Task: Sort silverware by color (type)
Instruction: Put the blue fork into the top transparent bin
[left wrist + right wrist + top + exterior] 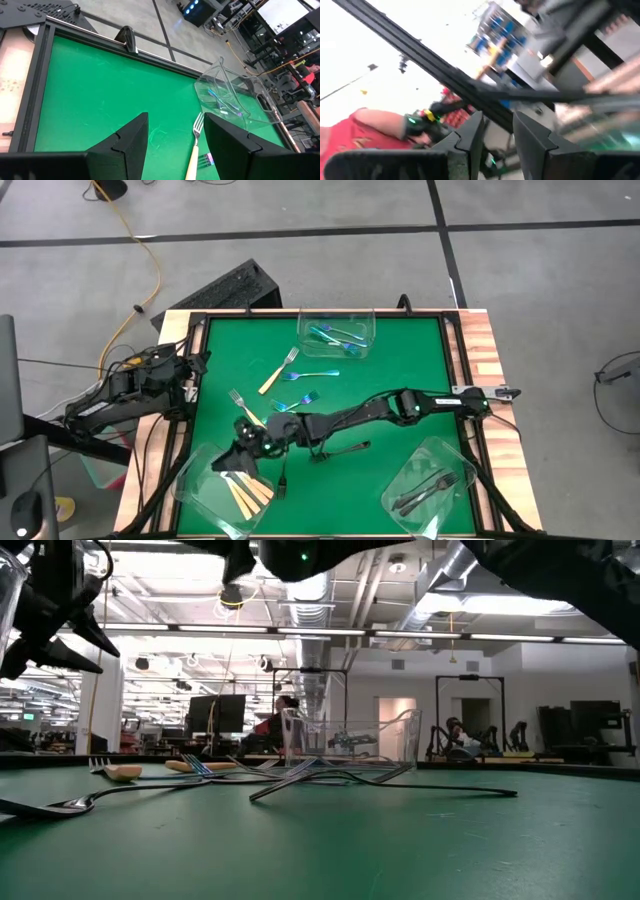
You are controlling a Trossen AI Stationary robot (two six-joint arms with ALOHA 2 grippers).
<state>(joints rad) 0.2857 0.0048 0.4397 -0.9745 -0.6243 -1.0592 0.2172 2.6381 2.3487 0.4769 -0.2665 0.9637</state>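
Right gripper, fingers parted and empty, over the tub rim; cream forks below. Left gripper spread at the table edge.

1. You have one tub at the top centre of the surface, holding forks.
2. Your lower-left tub holds forks; the right hand hangs over its upper edge.
3. Your lower-right tub holds forks.
4. Loose forks lie mid-frame between the tubs.
5. Your left hand sits at the surface's left edge.
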